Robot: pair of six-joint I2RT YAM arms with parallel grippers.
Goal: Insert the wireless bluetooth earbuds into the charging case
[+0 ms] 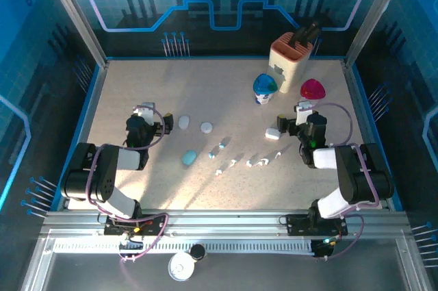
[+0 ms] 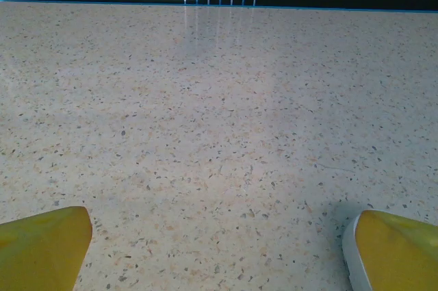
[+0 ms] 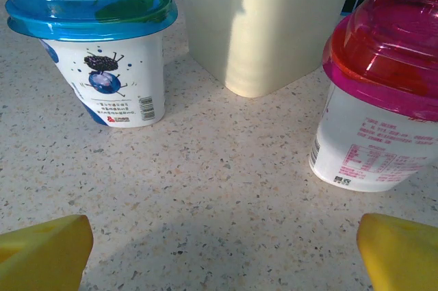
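Top external view: the earbuds (image 1: 233, 163), tiny stemmed pieces, mostly white with a pale blue one or two, lie in a loose row near the table's (image 1: 137, 85) near middle, with pebble-shaped cases (image 1: 189, 157) lying nearby. Left gripper (image 2: 219, 257) and right gripper (image 3: 222, 250) both have their fingers spread apart, holding nothing.

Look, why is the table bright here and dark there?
Top view: light leaves a bright patch on the near part of the table. Left wrist view: white glare streaks at its far edge. Right wrist view: a soft shadow on the near table; the box darker on its left.
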